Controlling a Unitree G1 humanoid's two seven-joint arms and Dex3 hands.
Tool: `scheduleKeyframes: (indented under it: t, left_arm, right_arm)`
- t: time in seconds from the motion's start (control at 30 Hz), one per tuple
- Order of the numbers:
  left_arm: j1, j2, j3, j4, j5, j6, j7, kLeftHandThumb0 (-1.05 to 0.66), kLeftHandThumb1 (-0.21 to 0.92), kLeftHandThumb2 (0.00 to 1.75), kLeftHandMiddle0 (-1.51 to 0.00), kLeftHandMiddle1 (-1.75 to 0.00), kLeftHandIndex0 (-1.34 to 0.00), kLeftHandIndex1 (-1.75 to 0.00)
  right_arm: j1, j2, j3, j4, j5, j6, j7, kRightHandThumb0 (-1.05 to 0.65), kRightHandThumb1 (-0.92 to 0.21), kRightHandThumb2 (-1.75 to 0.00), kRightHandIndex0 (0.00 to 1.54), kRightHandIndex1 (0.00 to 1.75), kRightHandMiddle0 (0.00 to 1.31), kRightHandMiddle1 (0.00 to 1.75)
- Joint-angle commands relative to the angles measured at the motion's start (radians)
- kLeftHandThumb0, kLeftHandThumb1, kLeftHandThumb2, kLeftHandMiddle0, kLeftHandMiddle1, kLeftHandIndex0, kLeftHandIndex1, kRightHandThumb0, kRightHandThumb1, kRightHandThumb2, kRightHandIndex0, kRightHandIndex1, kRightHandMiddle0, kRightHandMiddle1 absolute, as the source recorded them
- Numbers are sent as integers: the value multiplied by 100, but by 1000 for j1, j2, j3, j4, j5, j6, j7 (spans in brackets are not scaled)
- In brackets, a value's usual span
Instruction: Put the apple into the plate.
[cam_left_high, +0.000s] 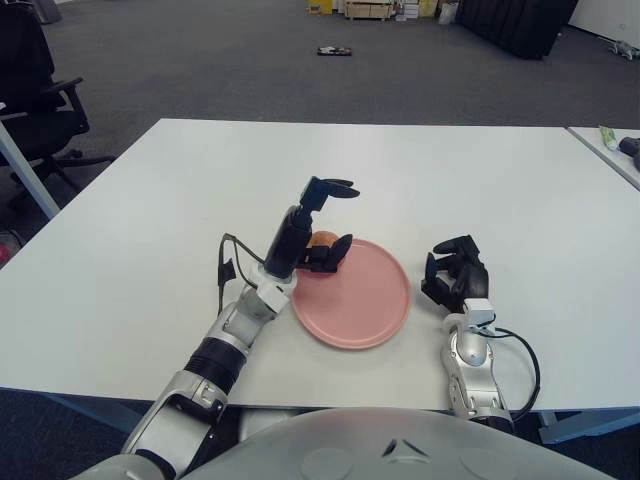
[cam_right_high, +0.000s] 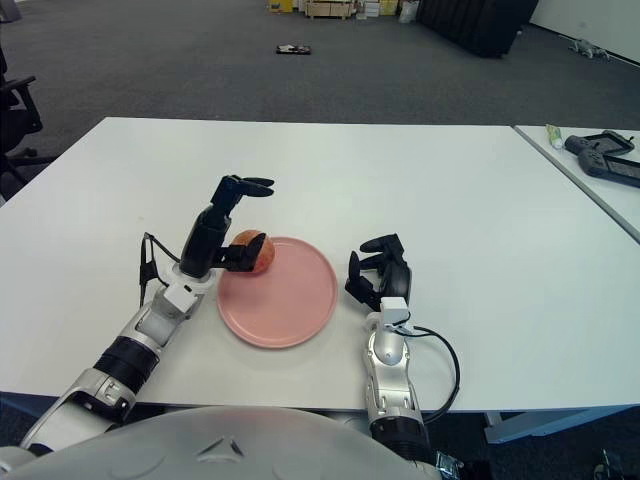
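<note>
Now we log the apple (cam_right_high: 251, 251) on the pink plate's (cam_right_high: 290, 310) left rim, mid-frame on the desk (cam_right_high: 420, 180). Left robot hand (cam_right_high: 236, 222) spread, holding nothing; lift clear without nudging. Right robot hand (cam_right_high: 378, 272) curled, plate's right.

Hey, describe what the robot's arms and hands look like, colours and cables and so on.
Both arms have silver-grey metal segments with black joint bands and a white wrist block. The left hand and right hand are black, each with three chunky segmented fingers. A thin black cable loops loose beside the left forearm, and another curls out from the right forearm.
</note>
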Motion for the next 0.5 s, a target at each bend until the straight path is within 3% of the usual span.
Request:
scheduleKeyframes:
  t: [0.0, 0.27, 0.47]
  left_arm:
    - [14, 21, 55, -8, -49, 1, -31, -81, 91, 84, -10, -93, 0, -127]
    - [73, -4, 133, -104, -37, 113, -54, -78, 92, 83, -10, -90, 0, -121]
    - [110, -11, 163, -154, -139, 214, -107, -76, 92, 82, -8, -87, 0, -117]
  right_arm:
    - [23, -1, -4, 29, 8, 25, 4, -39, -63, -93, 98, 175, 38, 175]
    - [23, -1, -6, 27, 6, 29, 4, -40, -62, -93, 98, 175, 38, 175]
    - [23, -2, -6, 26, 0, 33, 1, -40, -62, -94, 97, 175, 38, 175]
